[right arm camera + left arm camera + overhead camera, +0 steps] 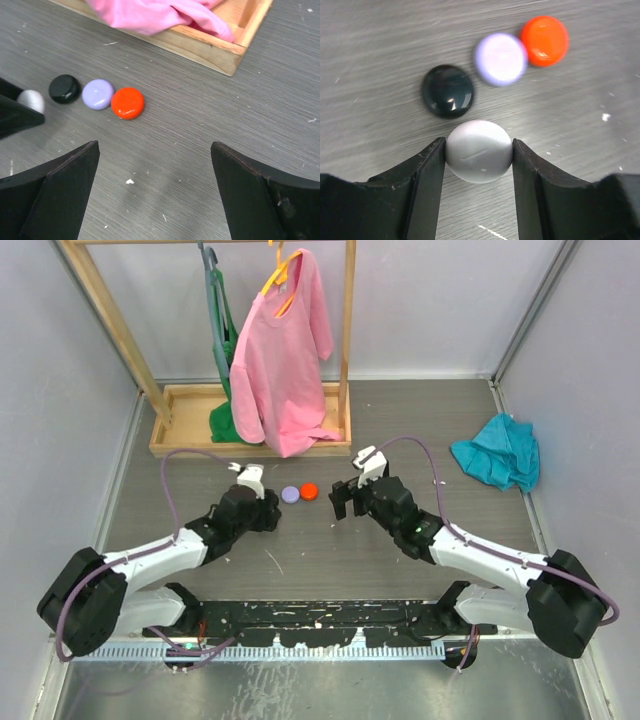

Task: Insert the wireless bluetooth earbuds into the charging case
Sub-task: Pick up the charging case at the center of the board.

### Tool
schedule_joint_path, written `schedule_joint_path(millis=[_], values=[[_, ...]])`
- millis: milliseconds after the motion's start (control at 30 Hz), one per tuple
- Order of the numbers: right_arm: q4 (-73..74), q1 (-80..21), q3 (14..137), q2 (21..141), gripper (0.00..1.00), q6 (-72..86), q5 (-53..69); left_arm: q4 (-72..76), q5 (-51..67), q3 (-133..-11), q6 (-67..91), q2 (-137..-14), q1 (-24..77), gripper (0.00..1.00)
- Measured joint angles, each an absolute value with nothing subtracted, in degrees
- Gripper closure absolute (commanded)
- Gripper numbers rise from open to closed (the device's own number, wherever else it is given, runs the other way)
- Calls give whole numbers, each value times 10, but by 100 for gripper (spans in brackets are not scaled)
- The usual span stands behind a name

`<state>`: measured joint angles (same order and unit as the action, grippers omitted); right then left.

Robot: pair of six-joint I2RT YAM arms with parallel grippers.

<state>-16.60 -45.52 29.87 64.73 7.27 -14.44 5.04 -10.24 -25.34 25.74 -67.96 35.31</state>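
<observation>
Three coin-like round cases lie in a row on the grey table: black (447,91), lilac (500,58) and red (544,40). My left gripper (479,146) is shut on a white case, with a jaw pressed to each side. The case is lifted. My right gripper (155,150) is open and empty, to the right of the red case (127,103) and nearer than it. In the top view the left gripper (262,510) and right gripper (345,502) flank the lilac case (290,494). No earbuds are in view.
A wooden clothes rack stands at the back, and its base tray (190,430) lies behind the cases. A pink shirt (285,360) and a green garment (222,340) hang from it. A teal cloth (498,452) lies at the right, by the wall.
</observation>
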Motion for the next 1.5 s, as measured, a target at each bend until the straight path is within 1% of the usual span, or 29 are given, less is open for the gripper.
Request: schedule_joint_path(millis=[133,233,433,767,900,1067,1300,1500], values=[[-102,-455,345,644,3,72,-107,106,-125,-250,172,-668,425,61],[-54,-455,387,644,3,73,-75,141,-129,-244,121,-665,456,62],[22,-451,457,646,5,78,-15,222,-107,-207,28,-657,480,64],[85,-410,497,693,13,113,95,366,-9,-166,-104,-656,498,65],[97,-399,501,708,19,127,145,409,33,-161,-143,-657,499,65],[105,-399,524,734,24,139,221,431,75,-161,-166,-655,503,65],[113,-399,548,767,39,145,276,433,105,-161,-188,-634,505,65],[122,-399,557,797,46,152,307,433,110,-161,-192,-626,506,64]])
